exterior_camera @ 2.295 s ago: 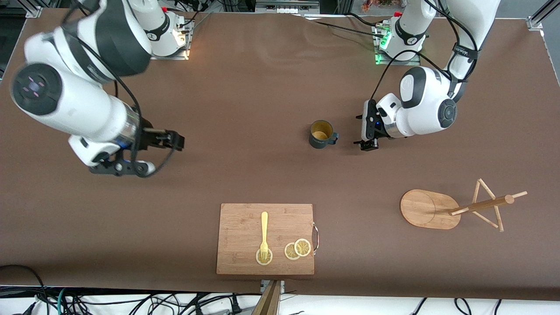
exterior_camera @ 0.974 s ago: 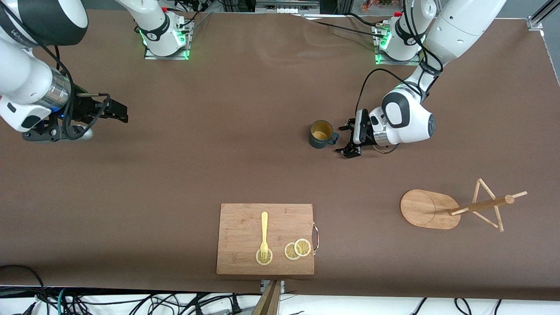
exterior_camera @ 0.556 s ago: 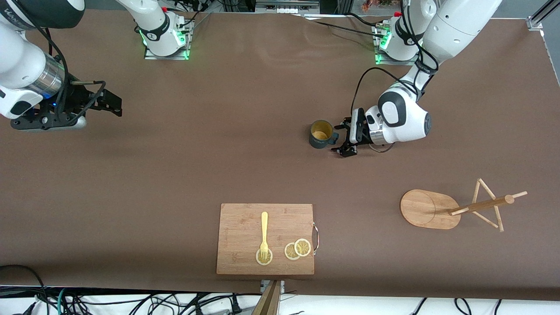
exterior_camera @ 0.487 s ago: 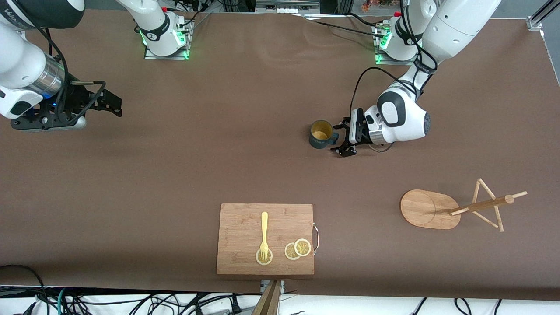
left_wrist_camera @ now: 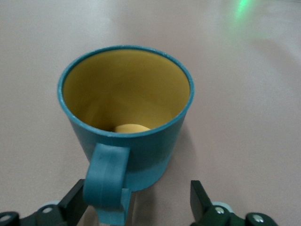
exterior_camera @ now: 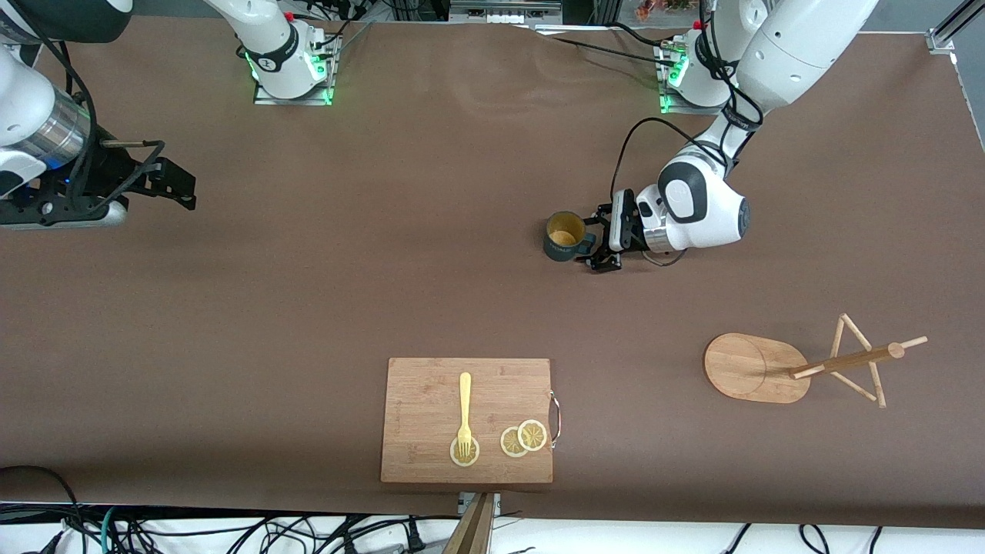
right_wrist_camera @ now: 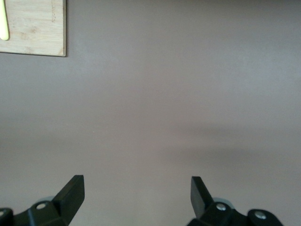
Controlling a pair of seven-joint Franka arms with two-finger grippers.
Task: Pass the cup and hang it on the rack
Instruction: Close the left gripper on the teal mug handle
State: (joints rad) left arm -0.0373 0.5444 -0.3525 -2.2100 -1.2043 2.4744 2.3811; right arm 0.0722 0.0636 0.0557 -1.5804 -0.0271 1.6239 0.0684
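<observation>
The dark teal cup [exterior_camera: 564, 236] stands upright mid-table, its handle toward the left arm's end. My left gripper [exterior_camera: 597, 242] is low at the table and open, its fingers on either side of the handle without gripping it. In the left wrist view the cup [left_wrist_camera: 126, 117] shows its yellow inside, and its handle [left_wrist_camera: 106, 181] sits close to one finger [left_wrist_camera: 75, 202]. The wooden rack [exterior_camera: 800, 365] stands upright on its base, nearer the front camera at the left arm's end. My right gripper [exterior_camera: 181, 192] is open and empty over bare table at the right arm's end, and it also shows in the right wrist view [right_wrist_camera: 137, 193].
A rectangular wooden cutting board [exterior_camera: 415, 419] lies near the front edge with a yellow fork [exterior_camera: 464, 412] and lemon slices [exterior_camera: 523, 438] on it. Its corner shows in the right wrist view [right_wrist_camera: 33, 28]. Cables run along the table's front edge.
My left gripper has moved in toward the cup until its open fingers flank the handle. My right arm has drawn back toward its own end of the table.
</observation>
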